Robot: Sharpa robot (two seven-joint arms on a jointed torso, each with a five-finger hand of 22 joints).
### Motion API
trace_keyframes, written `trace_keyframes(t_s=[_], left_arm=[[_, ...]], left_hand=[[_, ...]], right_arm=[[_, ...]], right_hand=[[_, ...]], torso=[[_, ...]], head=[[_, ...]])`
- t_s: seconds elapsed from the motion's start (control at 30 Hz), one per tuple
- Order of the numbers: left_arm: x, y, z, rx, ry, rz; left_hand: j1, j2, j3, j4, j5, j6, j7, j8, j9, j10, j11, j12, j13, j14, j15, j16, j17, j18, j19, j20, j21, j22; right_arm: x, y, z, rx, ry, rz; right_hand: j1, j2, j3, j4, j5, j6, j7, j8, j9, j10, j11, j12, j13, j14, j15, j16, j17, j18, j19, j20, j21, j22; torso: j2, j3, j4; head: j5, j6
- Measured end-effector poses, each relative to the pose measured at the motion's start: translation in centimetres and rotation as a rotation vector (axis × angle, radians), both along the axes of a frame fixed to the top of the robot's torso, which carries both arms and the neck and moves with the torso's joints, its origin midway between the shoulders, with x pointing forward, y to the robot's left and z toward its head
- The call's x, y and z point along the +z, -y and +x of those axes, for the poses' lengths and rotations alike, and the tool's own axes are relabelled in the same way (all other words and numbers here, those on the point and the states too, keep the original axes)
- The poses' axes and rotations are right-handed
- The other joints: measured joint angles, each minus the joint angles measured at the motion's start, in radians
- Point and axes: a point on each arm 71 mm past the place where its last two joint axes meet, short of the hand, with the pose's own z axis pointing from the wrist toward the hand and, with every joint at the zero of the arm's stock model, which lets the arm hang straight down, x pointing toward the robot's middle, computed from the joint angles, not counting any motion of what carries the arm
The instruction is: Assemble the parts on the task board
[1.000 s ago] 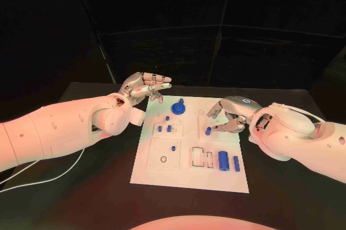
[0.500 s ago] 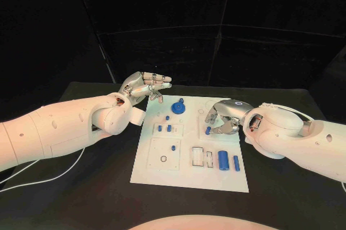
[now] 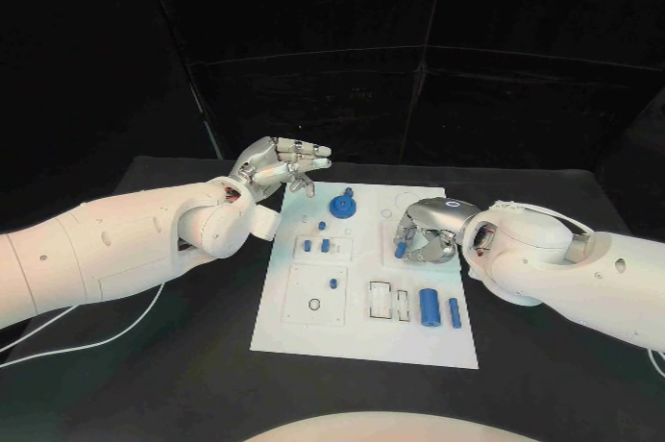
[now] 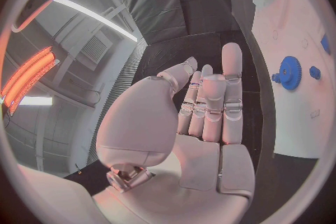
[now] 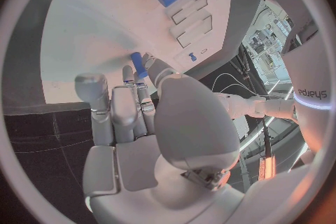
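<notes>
A small blue peg [image 3: 401,251] stands between the right hand's closing fingers, not yet gripped, on the middle of the task board [image 3: 363,341], just right of the board's centre line; in the right wrist view the same peg [image 5: 139,64] is seen standing by the fingertips [image 5: 148,61] on the white surface. Whether the peg is already touching a hole cannot be told.

The left hand [image 3: 282,165] is raised off the far left corner of the board, fingers loosely together and nothing carried in it.

Progress is judged as early to middling. A blue gear [image 3: 342,208] is seated near the board's far edge, with a small knob beside it. Three short blue pegs [image 3: 320,246] are seen standing left of the board's centre, towards the gear. Nearer the robot, on the board's right half, one fat blue cylinder [image 3: 430,308] and one slim blue bar [image 3: 454,313] are lying loose, beside pale rectangular slots that look unfilled. At least those two pieces, plus the peg about to be gripped, are judged left to be placed.
</notes>
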Motion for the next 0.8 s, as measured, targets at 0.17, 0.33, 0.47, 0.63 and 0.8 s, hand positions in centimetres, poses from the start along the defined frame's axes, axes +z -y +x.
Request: trace_keyframes(t_s=[0.17, 0.33, 0.47, 0.63, 0.8], left_arm=[[0.00, -0.03, 0.02, 0.000, 0.000, 0.000], [-0.01, -0.01, 0.04, 0.000, 0.000, 0.000], [-0.02, 0.01, 0.06, -0.002, 0.000, 0.000], [-0.03, 0.04, 0.07, -0.004, -0.001, -0.001], [-0.03, 0.09, 0.08, -0.007, -0.002, -0.001]], left_hand=[[0.000, 0.000, 0.000, 0.000, 0.000, 0.000, 0.000, 0.000, 0.000, 0.000, 0.000, 0.000, 0.000, 0.000, 0.000, 0.000, 0.000, 0.000, 0.000, 0.000, 0.000, 0.000], [0.000, 0.000, 0.000, 0.000, 0.000, 0.000, 0.000, 0.000, 0.000, 0.000, 0.000, 0.000, 0.000, 0.000, 0.000, 0.000, 0.000, 0.000, 0.000, 0.000, 0.000, 0.000], [0.000, 0.000, 0.000, 0.000, 0.000, 0.000, 0.000, 0.000, 0.000, -0.002, 0.002, 0.000, 0.000, 0.000, 0.000, 0.000, 0.000, 0.000, 0.000, 0.000, 0.000, 0.000], [0.000, 0.000, 0.000, 0.000, 0.000, 0.000, 0.000, 0.000, 0.000, -0.004, 0.004, 0.000, 0.000, 0.000, 0.000, 0.000, 0.000, -0.001, 0.000, 0.000, 0.000, 0.000], [0.000, 0.000, 0.000, 0.000, 0.000, 0.000, 0.000, 0.000, 0.000, -0.004, 0.004, 0.000, 0.000, 0.000, 0.000, 0.000, 0.000, -0.001, 0.000, 0.000, 0.000, 0.000]], right_arm=[[-0.15, -0.13, 0.04, 0.001, -0.002, -0.002], [-0.28, -0.45, 0.02, 0.007, -0.004, 0.000], [-0.36, -0.61, 0.09, 0.008, -0.003, 0.002], [-0.38, -0.79, 0.16, 0.007, 0.005, 0.013], [-0.32, -0.80, 0.21, 0.002, 0.017, 0.026]], right_hand=[[0.000, 0.000, 0.008, 0.003, 0.000, 0.007, -0.001, 0.000, 0.000, 0.012, 0.001, 0.000, 0.000, 0.000, 0.000, 0.006, 0.003, 0.000, 0.000, 0.000, 0.001, 0.004], [0.000, 0.000, 0.015, 0.010, 0.000, 0.010, -0.004, 0.000, -0.001, 0.023, -0.002, 0.000, 0.000, 0.000, 0.000, 0.008, 0.005, 0.000, 0.000, 0.000, 0.005, 0.008], [-0.006, 0.006, 0.022, 0.017, 0.000, 0.019, -0.003, 0.000, -0.001, 0.036, -0.004, 0.000, 0.000, 0.003, -0.003, 0.013, 0.010, 0.000, 0.005, -0.002, 0.012, 0.014], [-0.002, 0.031, 0.043, 0.030, 0.000, 0.048, -0.006, 0.009, -0.001, 0.061, -0.011, 0.000, 0.003, 0.000, -0.007, 0.026, 0.021, 0.000, 0.015, -0.007, 0.026, 0.033], [0.012, 0.047, 0.072, 0.030, -0.053, 0.071, -0.015, 0.017, 0.002, 0.084, -0.020, 0.000, 0.005, 0.000, -0.014, 0.032, 0.027, 0.000, 0.020, -0.013, 0.040, 0.050]], torso=[[0.000, 0.0002, 0.0000], [0.000, 0.0003, 0.0000], [0.000, 0.0004, -0.0001], [0.000, 0.0004, -0.0002], [0.001, 0.0004, -0.0002]], head=[[0.000, 0.000], [-0.004, -0.001], [-0.005, -0.001], [-0.005, -0.002], [-0.005, -0.003]])
